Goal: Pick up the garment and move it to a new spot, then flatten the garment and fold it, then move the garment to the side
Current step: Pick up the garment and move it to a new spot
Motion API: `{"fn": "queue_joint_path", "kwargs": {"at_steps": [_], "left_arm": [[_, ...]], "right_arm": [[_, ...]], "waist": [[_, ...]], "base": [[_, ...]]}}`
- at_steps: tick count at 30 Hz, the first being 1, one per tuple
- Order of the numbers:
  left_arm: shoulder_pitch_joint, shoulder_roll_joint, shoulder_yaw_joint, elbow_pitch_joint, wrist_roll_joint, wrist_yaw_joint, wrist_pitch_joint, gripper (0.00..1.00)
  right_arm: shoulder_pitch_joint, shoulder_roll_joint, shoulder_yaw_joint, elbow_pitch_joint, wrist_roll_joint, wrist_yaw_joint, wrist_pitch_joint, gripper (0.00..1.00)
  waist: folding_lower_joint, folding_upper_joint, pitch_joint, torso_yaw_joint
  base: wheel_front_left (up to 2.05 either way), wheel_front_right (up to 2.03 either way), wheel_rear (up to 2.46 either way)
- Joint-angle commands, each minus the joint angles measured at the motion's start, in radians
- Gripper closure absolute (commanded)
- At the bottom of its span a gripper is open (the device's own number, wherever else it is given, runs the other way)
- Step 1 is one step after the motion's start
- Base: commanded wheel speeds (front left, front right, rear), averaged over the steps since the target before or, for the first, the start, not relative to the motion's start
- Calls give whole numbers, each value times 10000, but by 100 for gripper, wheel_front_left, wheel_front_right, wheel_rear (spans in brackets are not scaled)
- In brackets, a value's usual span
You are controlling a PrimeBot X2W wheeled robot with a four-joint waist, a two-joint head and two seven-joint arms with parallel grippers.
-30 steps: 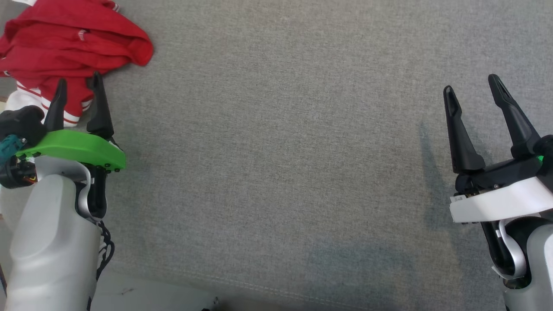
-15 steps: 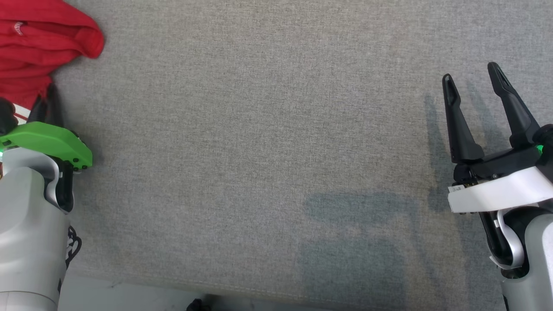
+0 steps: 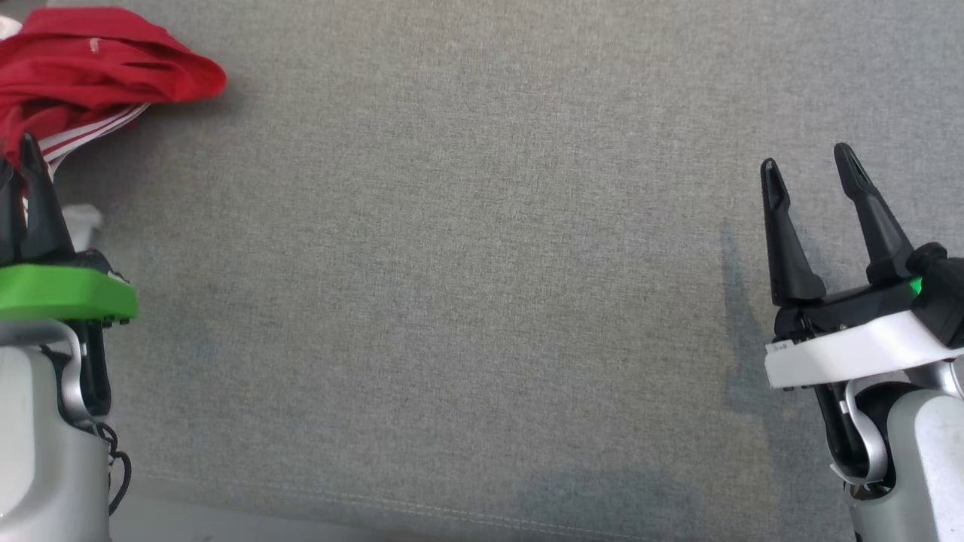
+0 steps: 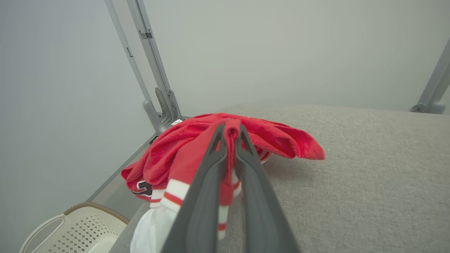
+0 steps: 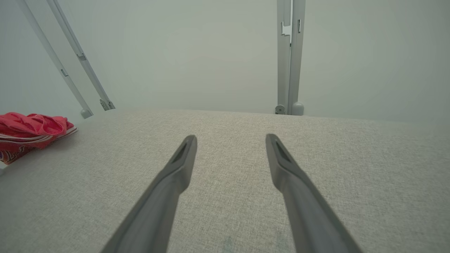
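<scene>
Head view: the right pincer [image 3: 804, 162] stands spread at lower right over the grey woven surface [image 3: 452, 263], the red garment [image 3: 113, 68] bunched at upper left. The left wrist view adds the left pincer [image 4: 230, 130] pinching a garment fold, a pale perforated basket [image 4: 81, 228] lower left, grey struts [image 4: 157, 70] and pale wall [image 4: 281, 52] beyond.

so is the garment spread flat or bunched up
Bunched: the red garment sits in a crumpled heap, one fold pinched by the left hand.

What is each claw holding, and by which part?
The left claw pinches a raised fold of the red garment; the right claw is open and empty.
</scene>
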Motion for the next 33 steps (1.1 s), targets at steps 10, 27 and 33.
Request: {"fn": "queue_joint_path", "kwargs": {"at_steps": [10,27,33], "left_arm": [[3227,-498,407,-3853,636,332,60,100],[4189,-636,-921,-7359,999,197,1453,100],[3286,-795,-2043,-7444,1228,-250,1901,100]], "right_arm": [[806,313,99,658,222,-7,-436,0],[864,596,267,810,356,-7,-708,0],[616,748,468,993,482,-6,-984,0]], "waist": [[-1,0,-2026,-387],[-1,0,-2345,-2080],[-1,0,-1834,-3534]], "base": [[0,0,0],[0,0,0],[0,0,0]]}}
